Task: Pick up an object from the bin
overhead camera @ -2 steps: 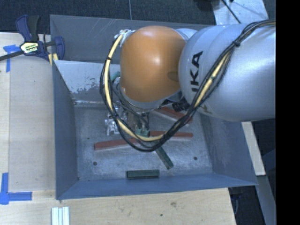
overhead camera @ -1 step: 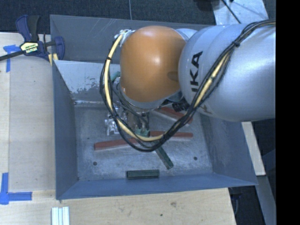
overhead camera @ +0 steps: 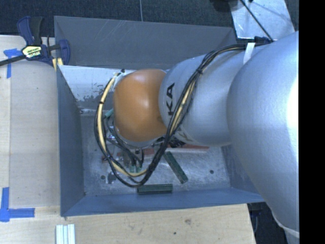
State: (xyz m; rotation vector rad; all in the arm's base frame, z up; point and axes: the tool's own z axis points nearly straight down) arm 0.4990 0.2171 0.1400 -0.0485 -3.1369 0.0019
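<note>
Two dark green bars are the nearest loose things to my gripper (overhead camera: 125,159), which hangs low over the left-middle of the bin (overhead camera: 71,136) floor, under my orange cover (overhead camera: 137,103) and inside a loop of my cables (overhead camera: 103,136). Whether the gripper is wide or narrow I cannot tell, because the cover hides it from above, and I cannot tell whether anything lies directly beneath it. The slanted bar (overhead camera: 176,168) lies just beside me, toward the view's right and a little lower. Its long axis runs from upper left to lower right. The flat bar (overhead camera: 155,188) lies further down the view at the foot of the bin's near wall, with its long axis along that wall. I judge the slanted bar to be the easier pick, since it sits on open floor and I would only need to shift right and close across its narrow width, at a right angle to that diagonal. The flat bar is so close to the wall that there may be no room on its far side. A reddish thing (overhead camera: 195,147) peeks out under my arm, and a few dark scraps (overhead camera: 109,177) lie to my lower left.
</note>
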